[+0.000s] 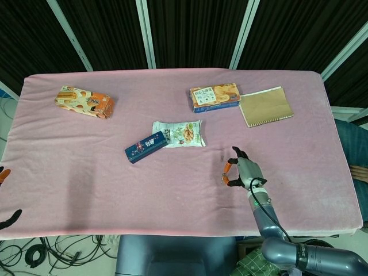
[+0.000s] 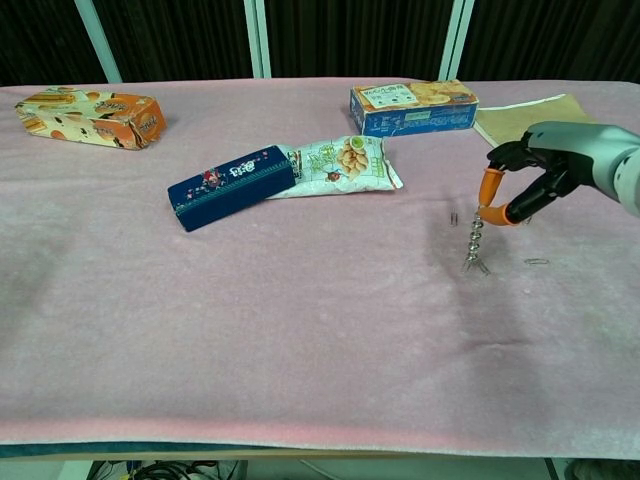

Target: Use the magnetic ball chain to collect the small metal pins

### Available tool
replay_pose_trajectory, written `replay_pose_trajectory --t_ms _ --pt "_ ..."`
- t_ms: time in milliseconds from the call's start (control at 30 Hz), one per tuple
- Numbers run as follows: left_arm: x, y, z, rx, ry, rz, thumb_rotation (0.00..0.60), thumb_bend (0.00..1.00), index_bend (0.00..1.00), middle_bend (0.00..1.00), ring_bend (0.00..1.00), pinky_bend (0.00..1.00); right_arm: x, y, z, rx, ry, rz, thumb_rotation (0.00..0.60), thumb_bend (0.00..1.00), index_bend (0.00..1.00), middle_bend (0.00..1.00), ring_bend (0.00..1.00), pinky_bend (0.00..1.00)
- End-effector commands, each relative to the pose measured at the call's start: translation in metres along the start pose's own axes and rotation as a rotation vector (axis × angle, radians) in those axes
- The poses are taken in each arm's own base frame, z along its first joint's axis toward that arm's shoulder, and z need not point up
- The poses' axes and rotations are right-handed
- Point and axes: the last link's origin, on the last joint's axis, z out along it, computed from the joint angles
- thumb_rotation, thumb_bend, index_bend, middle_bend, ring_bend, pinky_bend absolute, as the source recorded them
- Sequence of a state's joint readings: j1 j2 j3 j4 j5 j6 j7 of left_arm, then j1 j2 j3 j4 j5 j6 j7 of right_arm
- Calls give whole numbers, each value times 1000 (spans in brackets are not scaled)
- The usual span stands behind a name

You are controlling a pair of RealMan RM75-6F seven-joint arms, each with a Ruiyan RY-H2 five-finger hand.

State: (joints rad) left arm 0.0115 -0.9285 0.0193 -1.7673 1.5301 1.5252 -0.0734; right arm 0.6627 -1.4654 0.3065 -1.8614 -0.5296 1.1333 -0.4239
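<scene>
pins on the chain

right hand (image 2: pixel 540 175) pinches the ball chain (image 2: pixel 475 238), which hangs down to the pink table (image 2: pixel 250 320). one pin (image 2: pixel 476 266) sticks to its tip. four pins (image 2: pixel 537 262) wait nearby. left hand (image 1: pixel 4 195) barely shows; cannot tell.

The right hand (image 2: pixel 545 180) is cut off at the right edge of the chest view, so the arm beyond its wrist does not show there. In the head view it covers the magnetic ball chain (image 2: pixel 475 238) entirely. The left hand (image 1: pixel 6 195) barely enters the head view at the left edge: only three fingertips show, too little to tell how it is held, and the chest view misses it altogether. The metal pins (image 2: pixel 536 262) are too small to count with certainty; in the head view only one pin (image 1: pixel 222 155) is faintly visible. Print on the blue snack box (image 2: pixel 413 107) is too small to read.
</scene>
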Motion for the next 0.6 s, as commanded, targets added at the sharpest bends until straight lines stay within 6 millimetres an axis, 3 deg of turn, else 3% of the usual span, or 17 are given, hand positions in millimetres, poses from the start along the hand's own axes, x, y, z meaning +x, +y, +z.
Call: replay_pose_trajectory --t_ms 33,600 --pt "0 0 0 1 0 0 600 223 67 15 0 0 -1 1 1 -2 -1 -2 600 369 604 2 20 200" --pt "0 0 0 2 1 0 600 223 67 15 0 0 -3 6 3 -15 -3 10 600 369 604 2 20 200"
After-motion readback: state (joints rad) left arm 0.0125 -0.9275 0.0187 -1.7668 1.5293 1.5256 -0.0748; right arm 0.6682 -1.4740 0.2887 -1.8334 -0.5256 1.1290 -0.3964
